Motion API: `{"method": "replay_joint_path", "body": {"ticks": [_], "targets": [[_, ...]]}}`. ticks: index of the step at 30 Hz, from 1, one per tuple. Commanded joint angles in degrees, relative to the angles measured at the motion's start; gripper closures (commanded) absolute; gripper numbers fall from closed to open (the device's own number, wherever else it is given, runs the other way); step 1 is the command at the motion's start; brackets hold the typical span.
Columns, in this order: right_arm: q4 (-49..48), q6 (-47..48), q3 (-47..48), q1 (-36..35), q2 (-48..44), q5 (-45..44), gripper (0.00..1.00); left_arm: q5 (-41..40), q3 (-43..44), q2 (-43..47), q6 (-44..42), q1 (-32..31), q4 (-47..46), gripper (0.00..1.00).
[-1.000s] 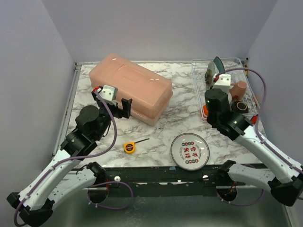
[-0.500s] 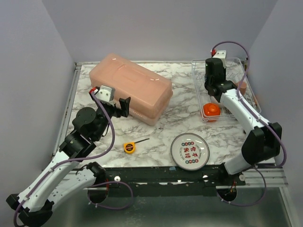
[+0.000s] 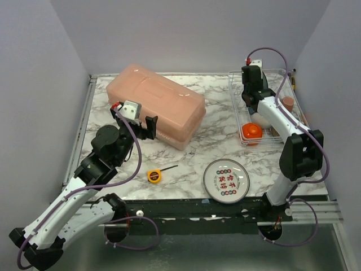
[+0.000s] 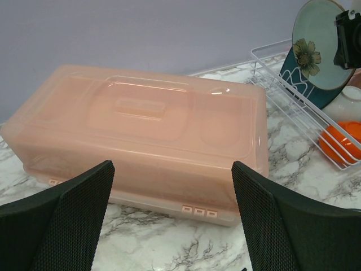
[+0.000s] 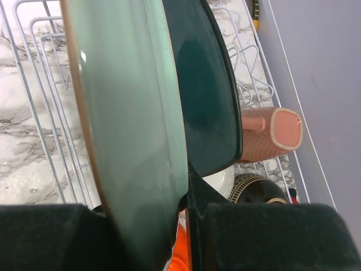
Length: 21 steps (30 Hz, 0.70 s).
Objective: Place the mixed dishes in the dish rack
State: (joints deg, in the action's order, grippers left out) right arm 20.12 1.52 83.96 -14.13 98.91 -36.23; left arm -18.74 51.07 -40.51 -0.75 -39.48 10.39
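Right arm (image 3: 275, 114) reached deeper into dish rack (image 3: 237, 113) | right jaws pinch pale-green flowered plate (image 5: 135, 113) on edge | left jaws spread

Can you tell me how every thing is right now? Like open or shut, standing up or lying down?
left gripper: open, empty.
right gripper: shut on the pale-green plate.
pale-green plate: held upright beside the teal plate.
teal plate: upright in the dish rack.
pink mug: upside down in the rack.
orange bowl: in the rack.
pink tub: lid shut.
round patterned plate: flat on the table, not racked.
tape measure: lying on the table.
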Motion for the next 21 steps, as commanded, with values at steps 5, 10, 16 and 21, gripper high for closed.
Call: {"method": "replay_joint_path", "body": {"ticks": [5,10,16,21], "targets": [[-3.05,-1.04,1.92,0.79,3.65,0.43,0.95,0.02,-0.72,-0.91,-0.97,0.0,-0.61,0.15],[-1.56,-3.92,2.22,0.85,4.34,0.73,0.48,0.15,-0.31,-2.0,-1.0,0.0,-0.33,0.15],[-0.08,-6.49,0.88,0.78,3.17,0.66,0.36,0.11,-0.44,-2.79,-1.08,-0.03,-0.44,0.15],[3.13,-12.16,-2.41,0.77,-1.91,6.35,0.33,0.64,-0.27,-3.72,-0.74,-0.05,-0.34,0.15]]}}
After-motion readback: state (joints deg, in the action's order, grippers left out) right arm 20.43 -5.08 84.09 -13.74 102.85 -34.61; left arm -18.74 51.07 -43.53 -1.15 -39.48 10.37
